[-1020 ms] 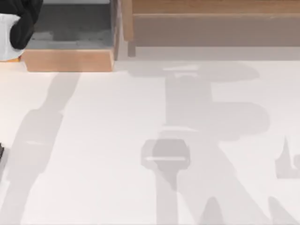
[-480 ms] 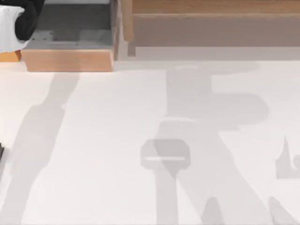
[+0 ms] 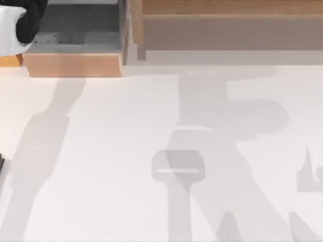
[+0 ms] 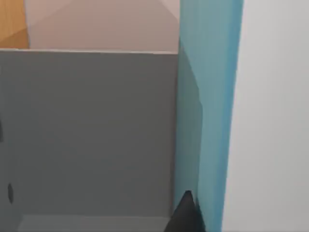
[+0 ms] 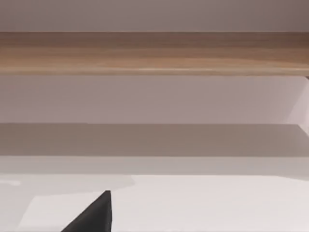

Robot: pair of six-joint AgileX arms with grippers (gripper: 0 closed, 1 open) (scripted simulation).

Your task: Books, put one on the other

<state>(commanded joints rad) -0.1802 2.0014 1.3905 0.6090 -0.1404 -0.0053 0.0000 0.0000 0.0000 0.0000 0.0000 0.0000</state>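
In the left wrist view a blue book (image 4: 210, 111) stands as a tall upright strip. It is right beside a broad grey face (image 4: 91, 130); I cannot tell whether that face is a second book or a wall of the box. A black tip of my left gripper (image 4: 186, 216) sits close against the blue book's lower end. From above, my left arm (image 3: 22, 22) reaches over the far left corner by the wooden box. A black tip of my right gripper (image 5: 94, 215) hangs over the white table, facing the wooden shelf.
A wooden box (image 3: 75, 64) with a grey inside stands at the far left. A long wooden shelf (image 3: 227, 25) runs along the far right. Arm shadows lie across the white table (image 3: 111, 151). A small dark part (image 3: 1, 164) pokes in at the left edge.
My left arm shifted slightly toward the far edge between one second and half a second ago, and its shadow moved with it. It has held still since then.
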